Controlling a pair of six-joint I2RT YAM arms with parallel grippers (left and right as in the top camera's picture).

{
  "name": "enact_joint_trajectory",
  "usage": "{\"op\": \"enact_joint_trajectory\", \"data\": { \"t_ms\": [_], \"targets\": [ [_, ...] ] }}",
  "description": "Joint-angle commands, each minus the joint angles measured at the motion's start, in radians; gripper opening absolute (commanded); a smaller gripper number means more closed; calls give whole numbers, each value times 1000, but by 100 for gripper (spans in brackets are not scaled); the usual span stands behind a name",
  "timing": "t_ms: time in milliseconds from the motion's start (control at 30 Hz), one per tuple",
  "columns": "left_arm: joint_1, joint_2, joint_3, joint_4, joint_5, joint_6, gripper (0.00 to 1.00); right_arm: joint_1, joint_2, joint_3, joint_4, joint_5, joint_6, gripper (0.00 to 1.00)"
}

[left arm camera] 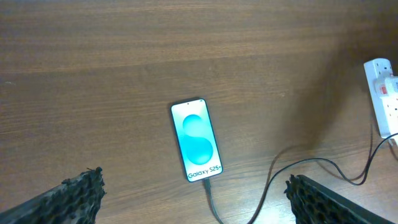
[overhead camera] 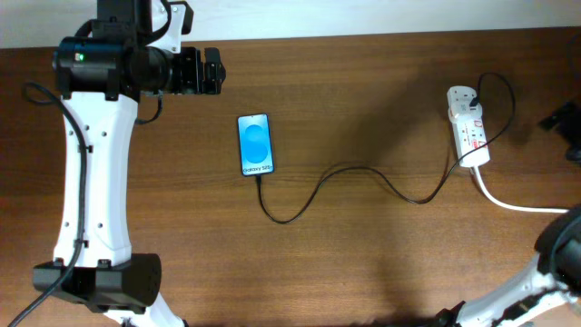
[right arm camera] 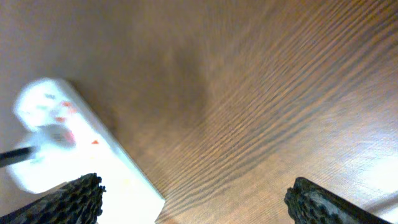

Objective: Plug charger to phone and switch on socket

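Observation:
The phone (overhead camera: 255, 143) lies flat on the wooden table, its blue screen lit; it also shows in the left wrist view (left arm camera: 196, 140). The charger cable (overhead camera: 363, 173) runs from the phone's bottom edge in a loop to the white socket (overhead camera: 467, 127). In the left wrist view its plug tip (left arm camera: 208, 185) sits in the phone's port. My left gripper (overhead camera: 213, 73) is open and empty, up and left of the phone (left arm camera: 194, 193). My right gripper (overhead camera: 567, 134) is open and empty just right of the socket (right arm camera: 68, 155), which looks blurred in the right wrist view (right arm camera: 193, 190).
The socket's thick white cord (overhead camera: 517, 204) runs off to the right edge. The left arm (overhead camera: 91, 182) stretches along the table's left side. The socket's end shows at the right edge of the left wrist view (left arm camera: 385, 93).

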Motion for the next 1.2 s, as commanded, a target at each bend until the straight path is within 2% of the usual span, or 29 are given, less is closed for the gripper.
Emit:
{"op": "enact_joint_trajectory", "data": {
  "t_ms": [0, 100, 200, 233, 300, 433, 633, 733, 800, 833, 1000, 1067, 1167],
  "targets": [
    [5, -21, 8, 2, -7, 5, 99, 18, -241, 37, -37, -54, -28, 98],
    [5, -21, 8, 2, -7, 5, 99, 95, -509, 37, -112, -204, -54, 99],
    [5, -21, 8, 1, -7, 5, 99, 203, -698, 37, -193, -216, -114, 98],
    [5, -21, 8, 2, -7, 5, 99, 279, -801, 37, -264, -216, -132, 98],
    [5, -21, 8, 2, -7, 5, 99, 339, -888, 36, -381, -217, -117, 98],
    [5, -21, 8, 2, -7, 5, 99, 375, -1017, 36, -541, -217, -115, 98],
    [6, -21, 8, 1, -8, 5, 99, 409, -1061, -13, -636, -212, -269, 98],
    [6, -21, 8, 1, -7, 5, 99, 516, -1192, -240, -382, -153, -318, 98],
    [6, -21, 8, 1, -7, 5, 99, 607, -1368, -591, -15, -50, -270, 99],
    [6, -21, 8, 1, -7, 5, 99, 632, -1427, -716, 111, -13, -227, 98],
    [6, -21, 8, 1, -7, 5, 99, 751, -1673, -1296, 753, 79, -221, 98],
    [6, -21, 8, 1, -7, 5, 99, 764, -1732, -1421, 868, 100, -221, 98],
    [6, -21, 8, 1, -7, 5, 99, 764, -1875, -1600, 890, 100, -221, 98]
  ]
}}
